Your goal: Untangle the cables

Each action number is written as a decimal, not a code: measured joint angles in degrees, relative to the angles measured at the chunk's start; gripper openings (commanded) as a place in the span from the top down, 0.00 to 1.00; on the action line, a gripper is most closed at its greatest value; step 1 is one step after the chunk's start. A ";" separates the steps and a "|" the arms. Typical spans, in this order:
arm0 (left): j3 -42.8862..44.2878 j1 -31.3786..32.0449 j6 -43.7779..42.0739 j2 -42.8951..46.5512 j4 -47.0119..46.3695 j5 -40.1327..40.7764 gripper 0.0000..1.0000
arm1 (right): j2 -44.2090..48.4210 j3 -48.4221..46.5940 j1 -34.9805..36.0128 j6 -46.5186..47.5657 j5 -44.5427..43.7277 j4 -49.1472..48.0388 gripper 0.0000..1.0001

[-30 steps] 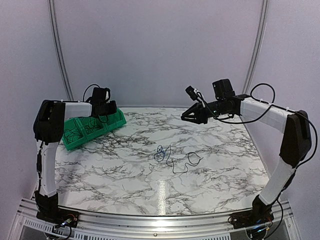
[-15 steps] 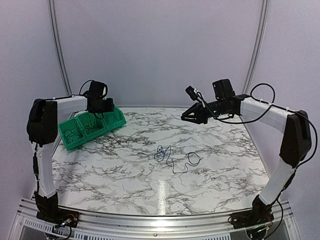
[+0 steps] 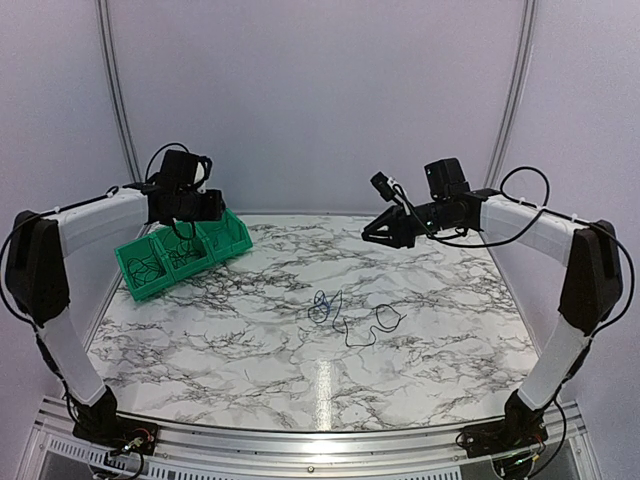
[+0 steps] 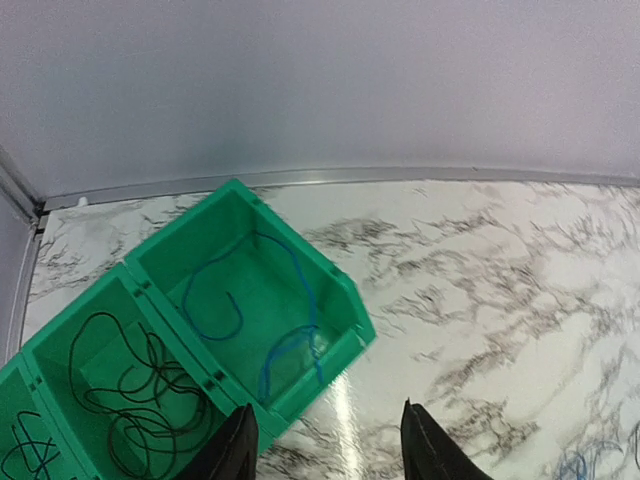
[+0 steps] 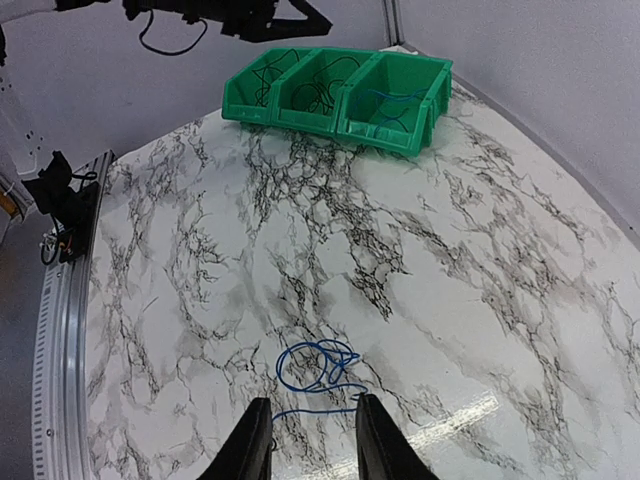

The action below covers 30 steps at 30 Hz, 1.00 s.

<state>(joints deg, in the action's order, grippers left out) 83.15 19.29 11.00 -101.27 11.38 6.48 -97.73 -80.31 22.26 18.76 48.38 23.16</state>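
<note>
Left arm backing off, left pincer opening.
It is lifting up and away from the green bin, jaws going from shut to parted, while the elbow is swinging out left.

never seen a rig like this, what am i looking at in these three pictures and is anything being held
Two robot arms are bolted to a marble table, each ending in a two-finger gripper. The wide picture is from a fixed camera above and behind them; the other two are from wrist cameras, so the dark prongs at the bottom are that arm's own fingers. Mid-table lies a tangle of thin blue and black cables. A green three-compartment bin at the back left holds loose cables. The left gripper hangs above the bin, the right gripper over the table's far side. Both are open, holding nothing.
</note>
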 measured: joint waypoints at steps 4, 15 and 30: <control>-6.05 10.27 -3.54 5.92 -1.22 -0.22 0.47 | -1.60 0.00 0.00 -0.02 0.02 -0.26 0.71; -19.54 25.79 6.80 7.98 -10.56 -3.69 0.50 | -13.27 -0.24 0.70 -0.13 -1.31 0.31 0.68; -31.19 39.28 14.21 6.78 -24.85 5.88 0.49 | -3.17 8.61 2.67 14.86 -11.37 16.24 0.62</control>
<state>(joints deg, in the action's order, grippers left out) 51.96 58.57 25.21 -94.50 -13.47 12.36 -100.90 -71.70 24.93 33.63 37.01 39.40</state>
